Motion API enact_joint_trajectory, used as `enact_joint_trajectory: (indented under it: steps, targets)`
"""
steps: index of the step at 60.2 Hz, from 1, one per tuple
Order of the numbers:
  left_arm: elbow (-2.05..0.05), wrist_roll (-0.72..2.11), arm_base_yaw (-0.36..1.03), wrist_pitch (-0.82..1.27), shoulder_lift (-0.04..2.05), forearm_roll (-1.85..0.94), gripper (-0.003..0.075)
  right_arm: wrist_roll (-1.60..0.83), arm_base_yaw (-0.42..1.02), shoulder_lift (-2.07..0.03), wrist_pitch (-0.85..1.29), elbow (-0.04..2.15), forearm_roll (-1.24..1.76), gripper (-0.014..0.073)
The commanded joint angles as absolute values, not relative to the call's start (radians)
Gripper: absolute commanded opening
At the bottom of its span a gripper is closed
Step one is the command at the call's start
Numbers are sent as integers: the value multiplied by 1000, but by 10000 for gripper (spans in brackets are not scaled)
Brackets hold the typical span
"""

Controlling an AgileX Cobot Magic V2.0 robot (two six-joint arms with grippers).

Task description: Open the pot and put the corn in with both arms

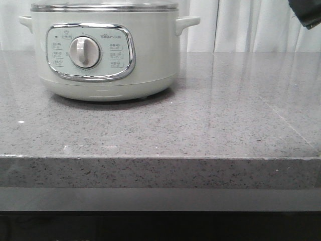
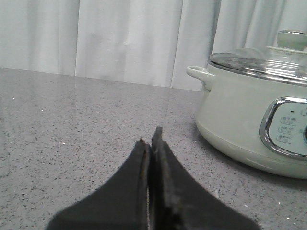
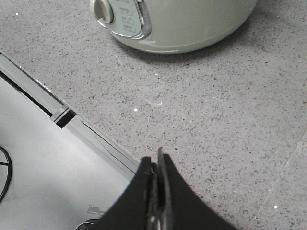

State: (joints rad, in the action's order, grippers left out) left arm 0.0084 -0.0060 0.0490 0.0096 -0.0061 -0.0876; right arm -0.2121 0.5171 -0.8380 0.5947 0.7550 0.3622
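The cream-white pot [image 1: 108,55] stands at the back left of the grey stone table, its dial and chrome panel facing me. Its glass lid [image 2: 261,62] with a round knob [image 2: 291,38] rests shut on the steel rim. The pot also shows in the right wrist view [image 3: 177,24]. My left gripper [image 2: 151,139] is shut and empty, well above the table, to the pot's left. My right gripper [image 3: 156,155] is shut and empty, high over the table's front edge; a dark part of that arm [image 1: 307,12] shows at the top right. The corn is out of view.
The grey speckled table [image 1: 200,115] ends in a thick front edge [image 1: 160,173]. White curtains [image 1: 251,25] hang behind. Beyond the table's edge a pale floor [image 3: 38,158] with a dark cable shows in the right wrist view.
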Motion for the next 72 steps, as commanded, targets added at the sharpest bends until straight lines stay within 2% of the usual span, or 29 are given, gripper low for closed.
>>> enact_joint_trajectory:
  steps: [1, 9, 20, 32, 49, 62, 72]
  targets:
    - [19, -8, 52, -75, -22, -96, -20, -215, 488, -803, 503, 765, 357, -68]
    - [19, -8, 52, -75, -22, -96, -20, -215, 366, -700, 415, 692, 357, -68]
    - [19, -8, 52, -75, -22, -96, -20, -215, 168, -453, 273, 507, 357, -68]
    - [19, -8, 52, -75, -22, -96, -20, -215, 37, -210, 218, 312, 358, -68]
    - [19, -8, 52, -75, -22, -96, -20, -215, 7, -54, 204, 108, 360, -68]
    - [19, -8, 52, -75, -22, -96, -20, -215, 11, 33, 62, -20, 376, -68]
    - [19, -8, 52, -75, -20, -96, -20, -216, 31, 33, 37, -17, 373, -68]
